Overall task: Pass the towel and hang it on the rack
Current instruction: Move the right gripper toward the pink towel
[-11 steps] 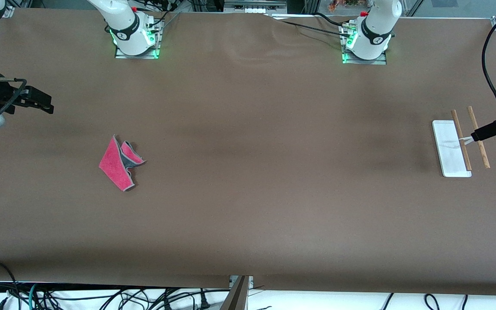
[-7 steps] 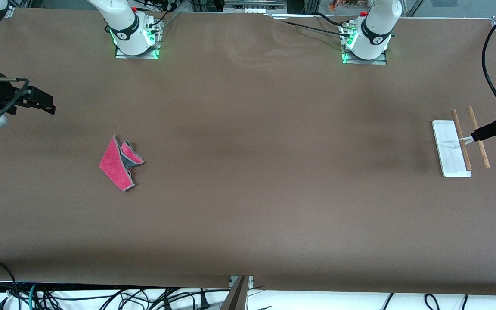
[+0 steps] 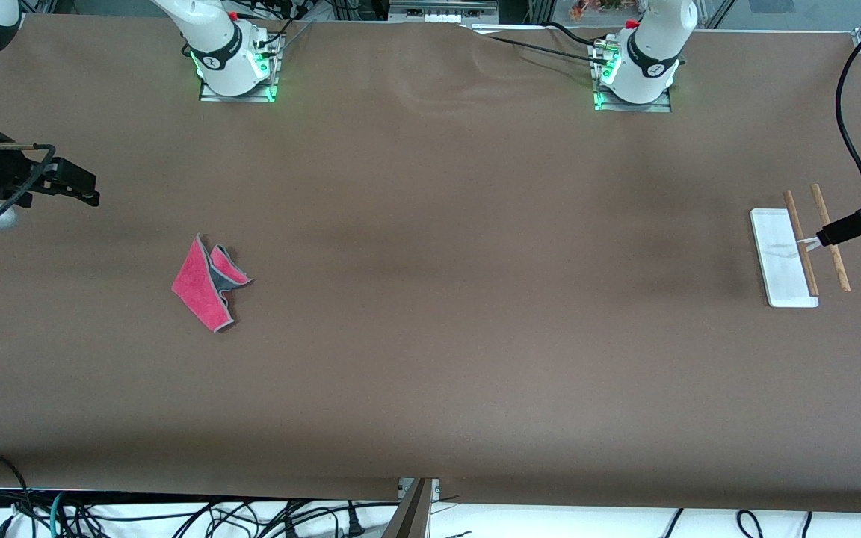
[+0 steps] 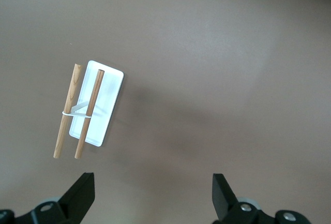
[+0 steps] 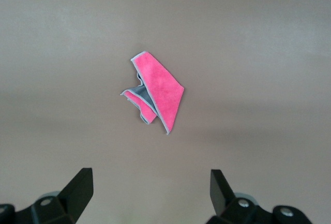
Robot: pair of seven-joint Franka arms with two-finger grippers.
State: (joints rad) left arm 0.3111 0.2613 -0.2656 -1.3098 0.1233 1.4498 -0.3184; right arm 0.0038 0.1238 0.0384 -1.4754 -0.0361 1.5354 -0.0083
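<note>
The pink-red towel lies crumpled on the brown table toward the right arm's end, with part of its grey underside folded up. It also shows in the right wrist view. My right gripper hangs open and empty over bare table, apart from the towel. The rack stands at the left arm's end, with a white base and two brown rods. My left gripper hangs open and empty over the rods. In the left wrist view the rack lies off to one side of that gripper.
The two arm bases stand along the table edge farthest from the front camera. A black cable hangs by the left arm. Loose cables lie below the table's near edge. The brown cover is rippled between the bases.
My right gripper has drifted a little toward the towel. The left gripper, the towel and the rack have not moved.
</note>
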